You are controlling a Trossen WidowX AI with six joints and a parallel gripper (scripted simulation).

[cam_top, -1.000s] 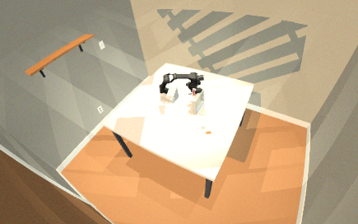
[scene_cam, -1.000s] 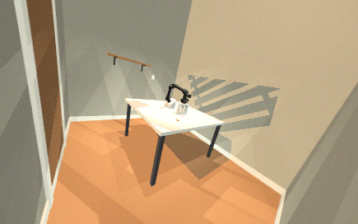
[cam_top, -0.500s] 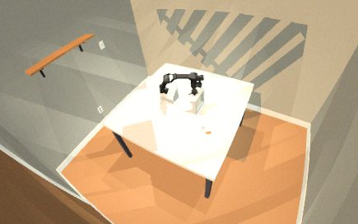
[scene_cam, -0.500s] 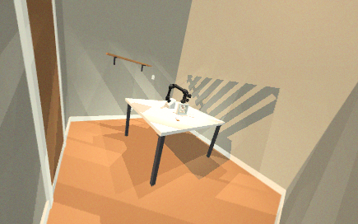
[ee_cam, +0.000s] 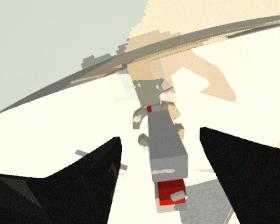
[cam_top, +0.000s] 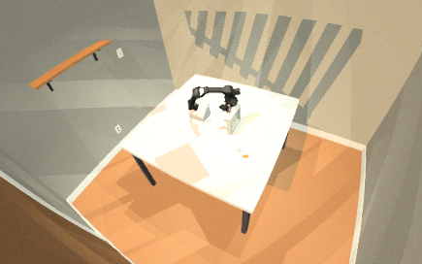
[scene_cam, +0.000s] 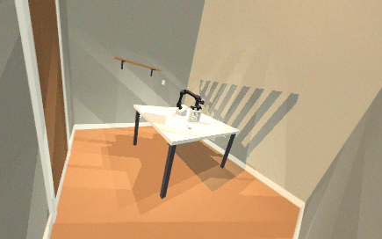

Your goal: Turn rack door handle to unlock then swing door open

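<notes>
The door handle, a grey block [ee_cam: 167, 140] with a red part [ee_cam: 166, 191] at its near end, lies between the spread fingertips in the wrist view. My gripper [ee_cam: 160, 137] [cam_top: 227, 109] [scene_cam: 196, 108] is open, with visible space on both sides of the handle. In the top and exterior views it hangs at the top of a pale upright panel [cam_top: 233, 122] [scene_cam: 194, 116] of the rack. Another pale part [cam_top: 200, 113] stands to its left, nearer the arm base. The views are too small and washed out to tell the door's exact angle or whether the fingers touch anything.
A small orange piece [cam_top: 245, 156] [scene_cam: 190, 127] lies on the white table [cam_top: 268, 121] [scene_cam: 216, 127], in front of the rack. The arm [cam_top: 214, 90] [scene_cam: 191, 93] arches over from its base behind the pale parts. A grey surface [ee_cam: 206, 200] shows below the handle in the wrist view.
</notes>
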